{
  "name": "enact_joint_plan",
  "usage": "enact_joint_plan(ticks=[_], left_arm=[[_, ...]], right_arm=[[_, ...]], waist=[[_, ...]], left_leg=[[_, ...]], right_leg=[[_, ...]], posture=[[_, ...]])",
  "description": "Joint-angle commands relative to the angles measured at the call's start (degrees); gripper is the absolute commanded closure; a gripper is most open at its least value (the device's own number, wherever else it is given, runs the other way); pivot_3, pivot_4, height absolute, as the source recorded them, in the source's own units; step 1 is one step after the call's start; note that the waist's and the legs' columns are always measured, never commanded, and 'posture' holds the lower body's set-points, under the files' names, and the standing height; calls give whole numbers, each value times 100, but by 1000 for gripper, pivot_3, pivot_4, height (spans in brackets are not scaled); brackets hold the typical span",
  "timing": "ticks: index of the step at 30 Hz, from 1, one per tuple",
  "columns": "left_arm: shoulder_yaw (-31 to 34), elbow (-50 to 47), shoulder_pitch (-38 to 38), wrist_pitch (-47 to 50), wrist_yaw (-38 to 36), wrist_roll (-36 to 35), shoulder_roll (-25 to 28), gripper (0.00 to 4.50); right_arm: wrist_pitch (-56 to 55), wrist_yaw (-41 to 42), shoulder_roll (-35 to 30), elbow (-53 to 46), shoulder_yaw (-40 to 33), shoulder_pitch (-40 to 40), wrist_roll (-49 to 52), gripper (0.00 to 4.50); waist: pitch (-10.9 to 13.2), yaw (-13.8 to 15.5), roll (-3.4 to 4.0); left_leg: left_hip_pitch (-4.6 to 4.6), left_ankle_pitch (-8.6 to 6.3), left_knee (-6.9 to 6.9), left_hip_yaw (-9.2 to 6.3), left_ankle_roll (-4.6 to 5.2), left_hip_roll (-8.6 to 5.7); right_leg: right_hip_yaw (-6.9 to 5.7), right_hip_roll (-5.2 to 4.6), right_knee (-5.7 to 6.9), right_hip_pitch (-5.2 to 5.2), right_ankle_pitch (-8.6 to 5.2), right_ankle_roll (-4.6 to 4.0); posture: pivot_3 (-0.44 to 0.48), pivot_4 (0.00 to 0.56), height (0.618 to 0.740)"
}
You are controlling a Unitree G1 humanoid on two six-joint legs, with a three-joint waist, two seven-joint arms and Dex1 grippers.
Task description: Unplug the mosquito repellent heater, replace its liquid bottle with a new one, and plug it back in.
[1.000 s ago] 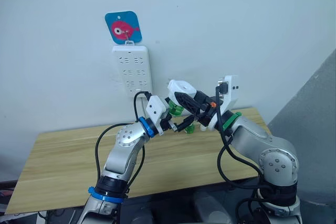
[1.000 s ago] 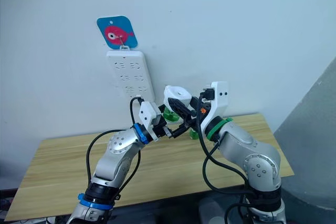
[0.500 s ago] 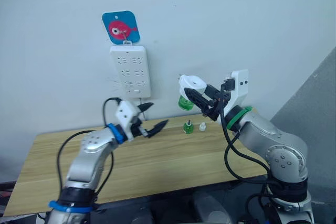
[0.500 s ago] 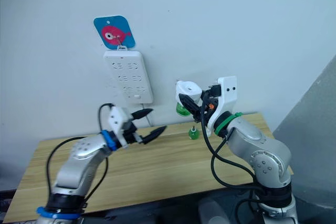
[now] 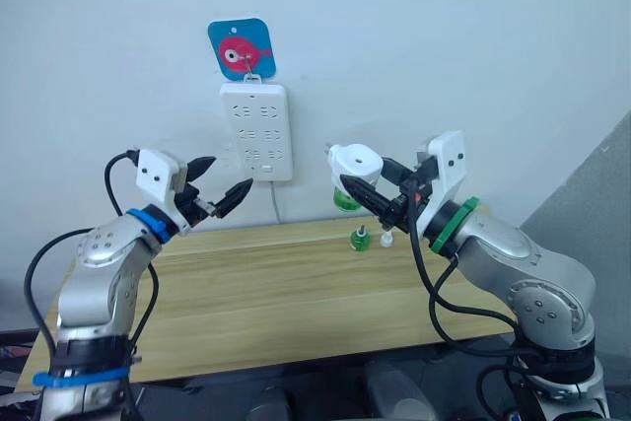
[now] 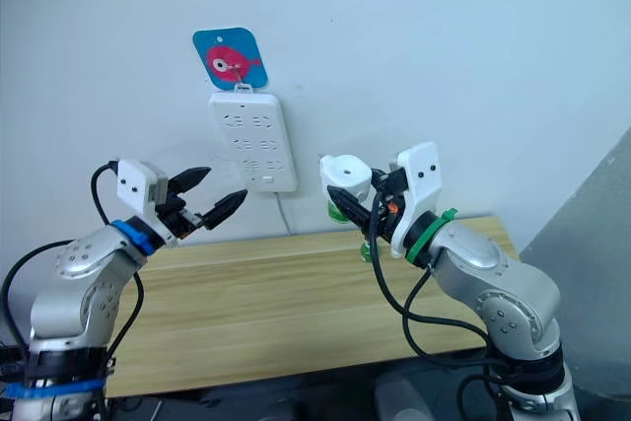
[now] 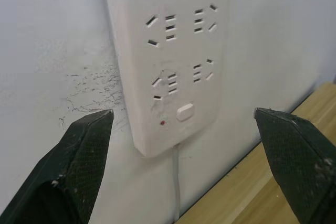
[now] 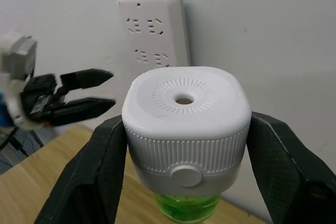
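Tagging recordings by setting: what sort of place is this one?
Probably a plain indoor test corner, not a furnished home: a bare wooden table against a blank painted wall, with a white power strip hung under a fish-picture hook plate.

Mosquito repellent heater: white body, ribbed ring round vent hole; green liquid bottle beneath. Power strip: white, small red dot by switch. Hanger tag: blue with pink fish. Table: light wood grain. Gripper fingers: black, speckled.
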Motion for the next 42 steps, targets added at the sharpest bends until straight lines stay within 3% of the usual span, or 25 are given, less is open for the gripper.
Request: enact_joint_plan(ticks=[1, 18, 29, 42], left_arm=[[-2, 444, -335, -166, -128, 144, 182, 11], [-599, 2525, -1944, -612, -1328, 568, 308, 11], [-863, 2509, -2437, 36, -2144, 437, 327, 11], [-896, 2116, -2474, 570, -2495, 258, 329, 11]], right_arm=[[-81, 58, -26, -338, -4, 6, -87, 1526], [-36, -13, 66, -549, 48, 209, -154, 1526], [-68, 61, 19, -570, 101, 310, -182, 1526], [-113, 181, 66, -502, 318, 325, -384, 1526]], waist=[[0, -4, 0], [11, 26, -10], [17, -7, -16], [19, -64, -17]], left_leg=[[-1, 0, -3, 1, 0, 0], [-7, 1, -5, -8, -1, -1], [-8, 1, -9, -7, -1, -2], [-12, 1, -10, -5, -1, -2]], right_leg=[[1, 0, 0, -3, 0, 0], [-9, -1, 5, -9, 0, -1], [-6, -3, 2, -11, 0, 0], [-4, -3, 2, -16, 0, -1]], posture=[[-247, 102, 733], [-270, 106, 733], [-277, 102, 733], [-280, 98, 733]])
